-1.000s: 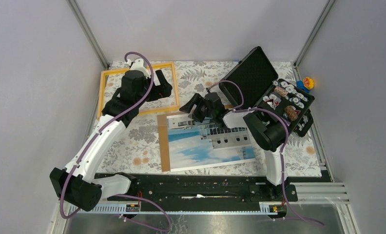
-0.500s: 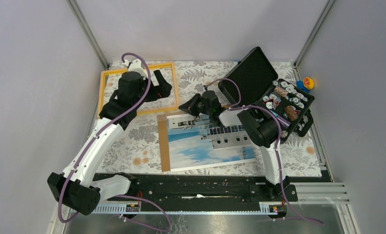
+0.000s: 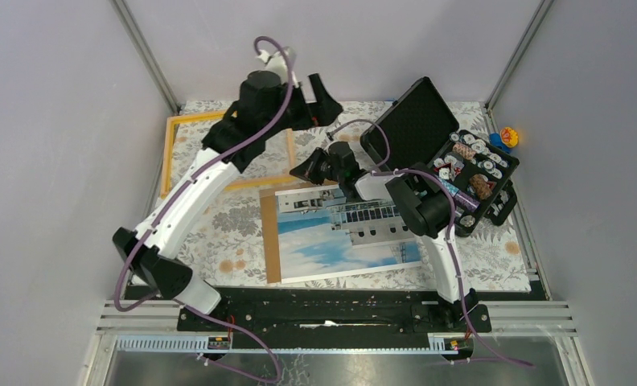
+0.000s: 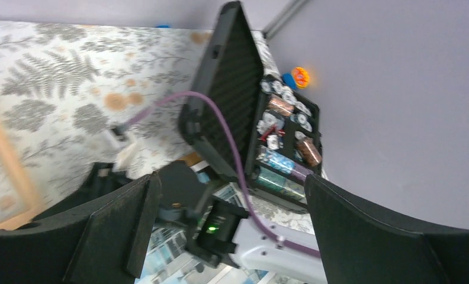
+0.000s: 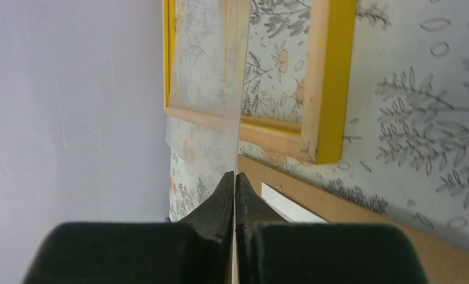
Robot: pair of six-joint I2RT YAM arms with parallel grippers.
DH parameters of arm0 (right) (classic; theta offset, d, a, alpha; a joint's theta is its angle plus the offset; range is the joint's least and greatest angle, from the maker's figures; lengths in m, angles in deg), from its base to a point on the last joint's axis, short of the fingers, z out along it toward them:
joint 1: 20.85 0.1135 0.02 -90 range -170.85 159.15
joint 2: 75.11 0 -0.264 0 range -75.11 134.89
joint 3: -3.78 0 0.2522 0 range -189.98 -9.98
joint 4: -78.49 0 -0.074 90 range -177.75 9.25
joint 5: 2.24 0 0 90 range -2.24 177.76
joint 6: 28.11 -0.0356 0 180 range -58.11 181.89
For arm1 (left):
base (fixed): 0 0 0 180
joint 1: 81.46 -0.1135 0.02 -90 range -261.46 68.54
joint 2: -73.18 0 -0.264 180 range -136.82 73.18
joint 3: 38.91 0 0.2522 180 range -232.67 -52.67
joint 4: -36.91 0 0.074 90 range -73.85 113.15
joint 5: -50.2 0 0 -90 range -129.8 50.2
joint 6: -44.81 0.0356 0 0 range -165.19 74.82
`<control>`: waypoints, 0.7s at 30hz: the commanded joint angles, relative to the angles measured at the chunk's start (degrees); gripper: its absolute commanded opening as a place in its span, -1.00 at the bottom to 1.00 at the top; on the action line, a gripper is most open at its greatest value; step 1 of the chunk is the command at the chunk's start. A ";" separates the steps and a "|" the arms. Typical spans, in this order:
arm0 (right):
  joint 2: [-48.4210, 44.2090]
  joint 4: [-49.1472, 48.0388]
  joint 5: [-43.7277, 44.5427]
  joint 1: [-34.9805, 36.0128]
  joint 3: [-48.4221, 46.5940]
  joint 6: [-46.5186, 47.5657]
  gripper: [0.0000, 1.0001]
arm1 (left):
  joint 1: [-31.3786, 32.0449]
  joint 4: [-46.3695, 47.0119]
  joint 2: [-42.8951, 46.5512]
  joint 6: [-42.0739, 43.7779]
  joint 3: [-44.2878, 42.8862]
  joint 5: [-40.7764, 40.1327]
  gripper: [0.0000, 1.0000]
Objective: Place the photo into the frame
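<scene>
Frame (image 3: 169,157) stays put; left claw (image 3: 319,98) has risen.

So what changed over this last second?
The left gripper, open, rose away from the thin orange-yellow frame and swung farther out, rightward. The right gripper, shut on a thin clear sheet, edged toward the frame. Frame, white-bordered building photo and black case stayed put.
</scene>
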 commanded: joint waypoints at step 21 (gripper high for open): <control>12.28 -12.72 -12.72 -2.92 -15.48 9.81 -1.00 | 5.69 2.16 2.13 11.93 4.34 -11.80 0.98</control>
